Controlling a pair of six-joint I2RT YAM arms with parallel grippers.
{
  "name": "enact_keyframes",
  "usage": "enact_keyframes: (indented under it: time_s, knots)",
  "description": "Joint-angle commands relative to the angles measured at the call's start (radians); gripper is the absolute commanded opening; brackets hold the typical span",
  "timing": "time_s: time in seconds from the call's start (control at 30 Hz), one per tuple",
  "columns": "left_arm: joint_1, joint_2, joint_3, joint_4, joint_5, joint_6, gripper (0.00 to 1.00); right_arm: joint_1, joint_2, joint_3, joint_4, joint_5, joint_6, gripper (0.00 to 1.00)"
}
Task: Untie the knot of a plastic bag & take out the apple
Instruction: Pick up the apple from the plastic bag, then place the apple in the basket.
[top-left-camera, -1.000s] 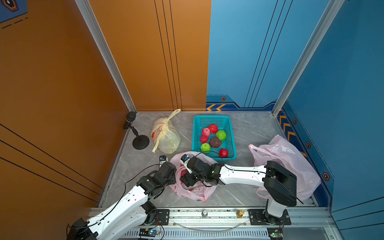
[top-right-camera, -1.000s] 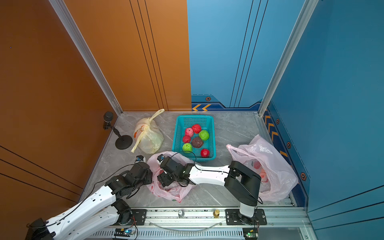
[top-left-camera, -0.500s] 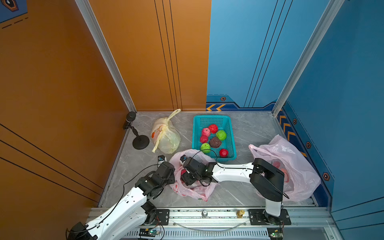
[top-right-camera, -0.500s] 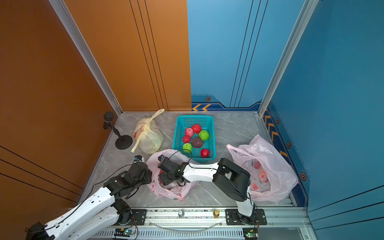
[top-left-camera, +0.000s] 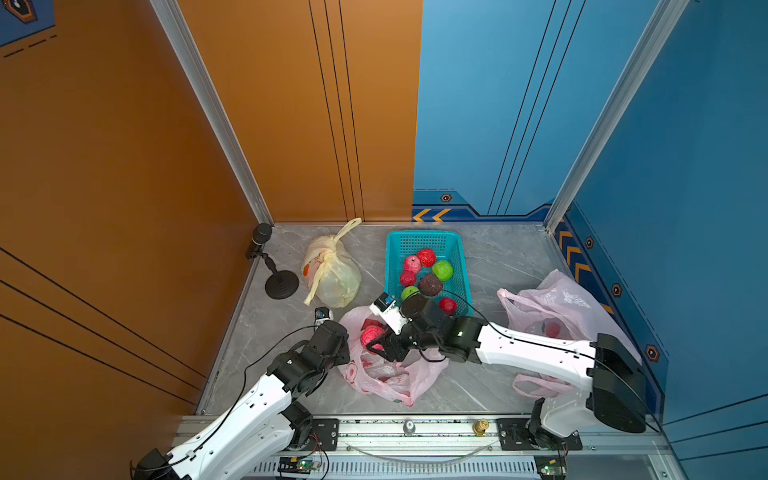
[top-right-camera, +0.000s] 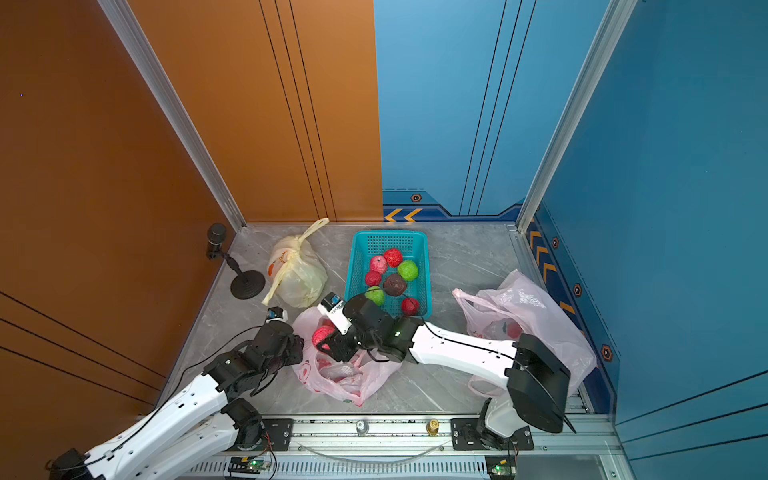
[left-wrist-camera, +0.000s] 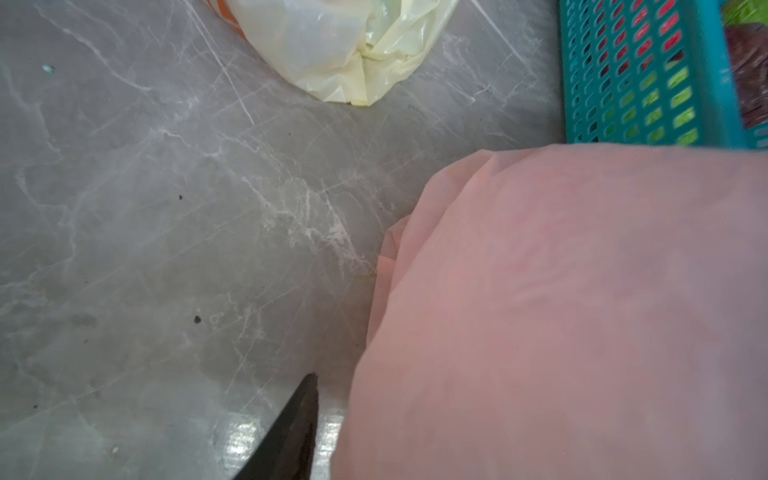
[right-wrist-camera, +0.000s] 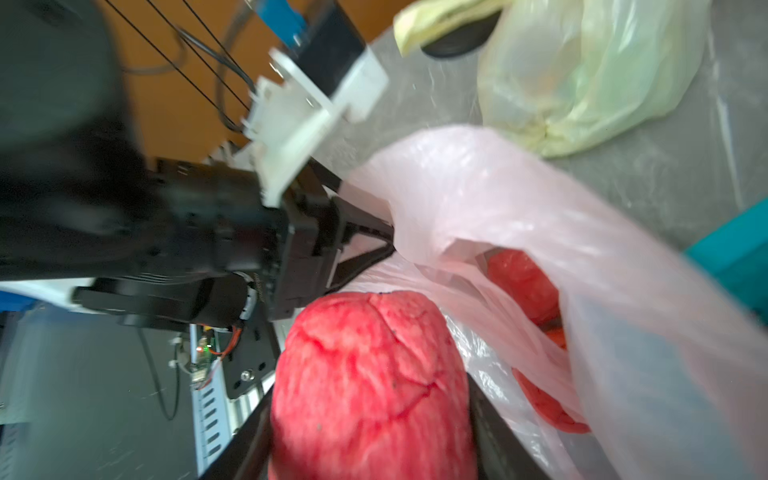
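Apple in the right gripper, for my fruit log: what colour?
Red wrinkled apple, clearest in the right wrist view.

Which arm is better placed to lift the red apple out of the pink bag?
Right. The right hand grips the red apple above the open mouth of the pink bag, and the teal basket lies close by. The left hand straddles the bag's rim, holding it open.

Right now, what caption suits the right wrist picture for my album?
Right claw grips a red net-wrapped apple at the mouth of the translucent pink plastic bag; left claw straddles its rim.
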Motion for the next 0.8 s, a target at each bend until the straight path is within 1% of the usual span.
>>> enact_keyframes:
  time_s: [0.0,0.07,0.13,0.2,0.27,0.3,0.4,0.5,0.6,0.77]
  knots:
    - [-0.003,0.001,0.040,-0.016,-0.032,0.028,0.45,-0.055,-0.120,-0.038,-0.011,-0.155,-0.026,0.51]
    - [-0.005,0.005,0.051,-0.021,-0.030,0.035,0.45,-0.101,-0.198,-0.043,-0.001,-0.121,-0.004,0.51]
    - [-0.011,0.002,0.061,-0.026,-0.029,0.041,0.49,-0.169,-0.251,-0.019,-0.057,-0.048,-0.003,0.51]
    - [-0.016,-0.011,0.068,-0.033,-0.024,0.044,0.54,-0.245,-0.275,0.018,-0.144,0.070,-0.023,0.50]
    - [-0.019,-0.035,0.071,-0.039,-0.005,0.052,0.59,-0.316,-0.259,0.054,-0.239,0.184,-0.030,0.49]
    - [-0.019,-0.053,0.075,-0.042,0.008,0.058,0.62,-0.365,-0.242,0.072,-0.276,0.218,-0.032,0.49]
    - [-0.020,-0.119,0.082,-0.054,0.023,0.072,0.66,-0.463,-0.169,0.106,-0.329,0.290,-0.030,0.49]
    - [-0.021,-0.195,0.094,-0.081,-0.001,0.084,0.70,-0.525,-0.068,0.140,-0.353,0.311,-0.038,0.49]
    - [-0.021,-0.247,0.114,-0.119,-0.038,0.095,0.71,-0.562,0.046,0.193,-0.386,0.309,-0.042,0.48]
    - [-0.021,-0.268,0.172,-0.178,-0.076,0.128,0.69,-0.566,0.209,0.289,-0.474,0.348,-0.060,0.48]
